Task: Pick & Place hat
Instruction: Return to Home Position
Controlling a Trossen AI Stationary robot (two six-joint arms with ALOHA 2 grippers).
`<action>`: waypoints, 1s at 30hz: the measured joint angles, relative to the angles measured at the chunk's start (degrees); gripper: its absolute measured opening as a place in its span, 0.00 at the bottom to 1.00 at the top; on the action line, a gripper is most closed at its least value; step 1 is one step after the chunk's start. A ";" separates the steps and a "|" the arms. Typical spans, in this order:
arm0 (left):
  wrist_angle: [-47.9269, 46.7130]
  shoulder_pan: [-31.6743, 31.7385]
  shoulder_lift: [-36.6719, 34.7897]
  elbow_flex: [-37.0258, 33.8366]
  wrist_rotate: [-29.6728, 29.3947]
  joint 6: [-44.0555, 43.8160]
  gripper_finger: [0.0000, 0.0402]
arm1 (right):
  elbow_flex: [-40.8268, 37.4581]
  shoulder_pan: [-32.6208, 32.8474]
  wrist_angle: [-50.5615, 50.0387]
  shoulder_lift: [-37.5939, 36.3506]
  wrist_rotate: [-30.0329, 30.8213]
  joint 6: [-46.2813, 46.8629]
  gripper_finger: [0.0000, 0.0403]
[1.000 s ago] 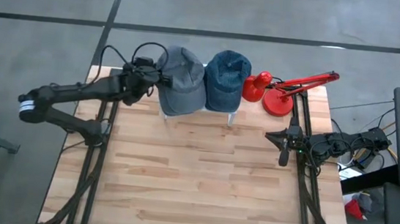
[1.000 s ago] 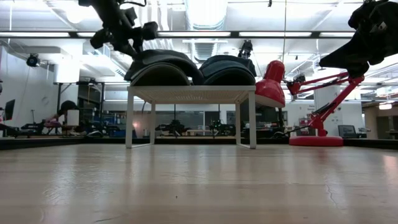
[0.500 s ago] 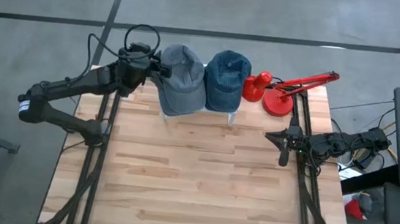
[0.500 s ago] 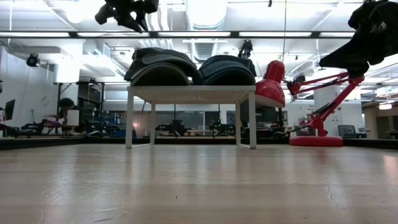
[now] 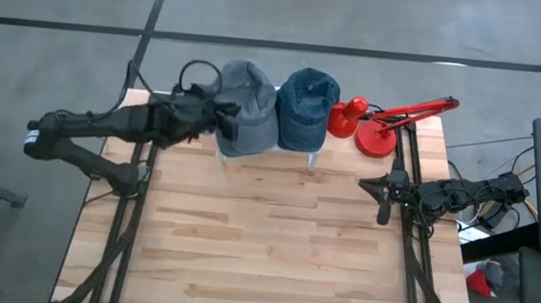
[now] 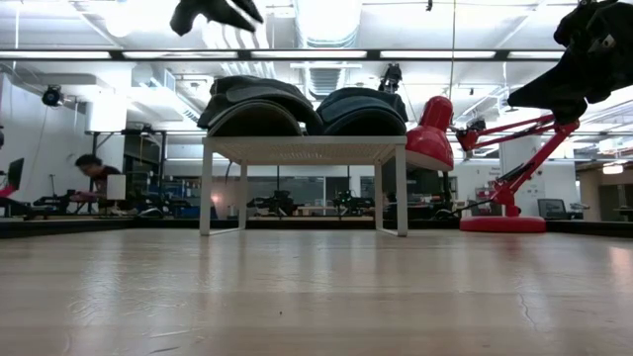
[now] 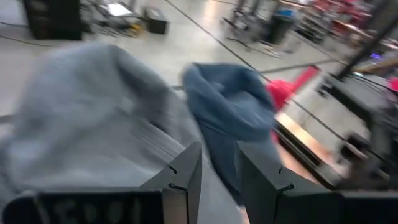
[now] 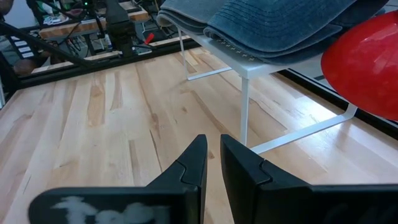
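Note:
Two hats lie side by side on a small white stand (image 6: 302,148) at the table's far edge: a grey hat (image 5: 247,109) on the left and a darker blue hat (image 5: 307,107) on the right, each resting on its underside. My left gripper (image 5: 228,120) hovers above the grey hat's near left side, well clear of it in the low view (image 6: 237,12). Its fingers (image 7: 219,171) stand slightly open with nothing between them. My right gripper (image 5: 380,194) waits at the table's right edge, its fingers (image 8: 213,155) almost together and empty.
A red desk lamp (image 5: 378,122) stands at the far right, its shade (image 6: 432,131) close to the stand's right side. The wooden tabletop (image 5: 262,240) stretches bare between the stand and the near edge. People sit in the room beyond the table.
My left gripper has risen from beside the grey hat's left side, swung first toward the far edge, then back over the hat's near left part, and tipped more level. Both hats stay where they were on the stand.

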 joint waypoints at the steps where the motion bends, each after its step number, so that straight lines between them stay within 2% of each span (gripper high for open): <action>1: 0.00 -1.42 0.00 0.00 0.06 -0.38 0.25 | 0.00 0.00 0.01 0.00 0.00 0.00 0.11; 8: -0.02 -10.38 0.00 -0.06 0.72 -3.03 0.25 | -0.01 -0.01 -0.01 0.00 0.00 0.00 0.11; 14: -1.42 -14.71 0.02 -0.42 3.93 -6.50 0.25 | 0.00 -0.01 0.01 0.00 -0.02 0.01 0.11; 20: -3.22 -15.85 -0.14 -0.90 5.21 1.58 0.25 | 0.00 0.01 0.03 0.00 -0.02 0.01 0.11; 23: -0.79 -15.81 -1.07 -2.52 9.83 9.25 0.25 | 0.00 0.01 0.03 0.00 -0.02 0.01 0.11; 27: 6.26 -15.86 -3.52 -7.45 15.07 17.97 0.25 | 0.00 -0.01 0.04 0.00 -0.02 0.01 0.11; 30: 11.17 -15.85 -6.66 -13.17 17.97 20.67 0.25 | 0.00 -0.01 0.08 -0.02 -0.02 0.01 0.11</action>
